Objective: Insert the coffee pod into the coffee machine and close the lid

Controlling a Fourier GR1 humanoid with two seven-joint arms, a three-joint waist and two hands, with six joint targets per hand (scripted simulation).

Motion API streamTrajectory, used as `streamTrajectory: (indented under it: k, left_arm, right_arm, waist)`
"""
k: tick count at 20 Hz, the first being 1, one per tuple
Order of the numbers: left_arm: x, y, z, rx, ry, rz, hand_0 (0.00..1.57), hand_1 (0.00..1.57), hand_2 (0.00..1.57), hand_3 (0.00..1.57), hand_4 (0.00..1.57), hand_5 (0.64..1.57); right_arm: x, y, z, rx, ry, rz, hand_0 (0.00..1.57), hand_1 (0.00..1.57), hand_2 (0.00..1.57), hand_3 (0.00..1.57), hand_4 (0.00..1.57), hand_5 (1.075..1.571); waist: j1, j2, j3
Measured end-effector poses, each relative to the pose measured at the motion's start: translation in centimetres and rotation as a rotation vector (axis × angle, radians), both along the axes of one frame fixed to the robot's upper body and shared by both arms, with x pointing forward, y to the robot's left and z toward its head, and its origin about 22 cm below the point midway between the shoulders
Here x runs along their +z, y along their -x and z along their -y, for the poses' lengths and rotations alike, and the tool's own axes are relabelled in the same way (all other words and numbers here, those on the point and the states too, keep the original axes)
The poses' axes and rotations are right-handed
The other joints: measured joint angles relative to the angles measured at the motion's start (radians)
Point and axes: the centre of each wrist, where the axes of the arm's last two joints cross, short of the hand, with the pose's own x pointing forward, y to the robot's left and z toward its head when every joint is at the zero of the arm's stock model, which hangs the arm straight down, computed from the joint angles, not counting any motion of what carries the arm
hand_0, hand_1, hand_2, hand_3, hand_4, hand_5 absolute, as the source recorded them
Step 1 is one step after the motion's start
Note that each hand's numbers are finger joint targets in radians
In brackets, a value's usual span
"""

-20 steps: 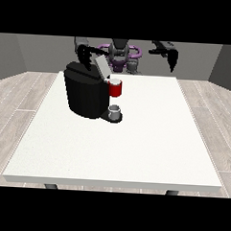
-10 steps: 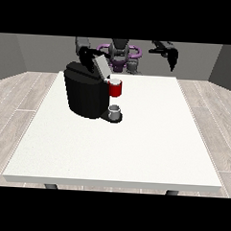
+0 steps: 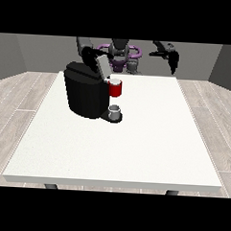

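coffee machine (image 3: 85,94): a black, matte, block-shaped body with rounded edges, standing upright on the far left part of the white counter (image 3: 134,152). no brand, label or writing can be read on it. its front faces the view's right, where a low black base juts out. a grey thing (image 3: 115,110), a short cylinder shape, sits on that base; it cannot be told for the pod. above it, a red thing at the machine (image 3: 115,88), cylindrical with a pale top, is mounted at the machine's upper front. a grey panel, apparently the lid (image 3: 101,67), stands tilted up above the machine's top.

the counter surface is flat, smooth and rectangular.

the hand at the view's left (image 3: 94,58) is at the lid, right above the machine; whether its fingers are open or closed cannot be told. the hand at the view's right (image 3: 172,59) is raised in the air, well apart from the machine, fingers hanging down relaxed and holding nothing.
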Motion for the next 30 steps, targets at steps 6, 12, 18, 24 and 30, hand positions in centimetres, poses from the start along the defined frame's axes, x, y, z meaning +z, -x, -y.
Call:
streamTrajectory:
  k: [6,12,18,24,30]
  left_arm:
    - [-0.8,0.1,-0.4,0.008,0.004,-0.011,0.00,0.00,0.00,0.00,0.16,1.571]
    - [-0.6,-0.3,0.0,-0.004,-0.006,0.002,0.00,0.00,0.00,0.00,0.14,1.571]
    - [-0.4,-0.6,0.3,-0.014,-0.001,0.003,0.00,0.00,0.00,0.00,0.00,1.571]
    - [-0.5,-0.1,-0.2,-0.012,0.004,0.023,0.00,0.00,0.00,0.00,0.17,1.571]
    - [-3.5,1.5,0.0,0.035,0.028,-0.014,0.00,0.00,0.00,0.00,0.19,1.571]
  right_arm:
    - [0.9,-0.4,-1.0,0.000,0.022,-0.019,0.00,0.00,0.00,0.00,0.06,1.571]
    - [2.7,-0.9,-1.2,-0.019,0.027,-0.039,0.00,0.00,0.00,0.00,0.14,1.571]
    - [3.2,-0.7,-3.7,0.041,0.087,0.015,0.00,0.00,0.00,0.00,0.13,1.571]
    - [2.1,0.0,-5.3,0.141,0.069,0.074,0.00,0.00,0.00,0.00,0.35,1.571]
    - [-2.2,3.8,-7.2,0.207,-0.068,0.021,0.00,0.00,0.00,0.00,0.16,1.571]
  waist:
    - [-0.001,0.000,0.0043]
    - [0.022,0.015,0.0106]
    - [0.038,0.016,0.0052]
    - [0.022,-0.019,0.0019]
    - [-0.047,-0.106,0.0011]
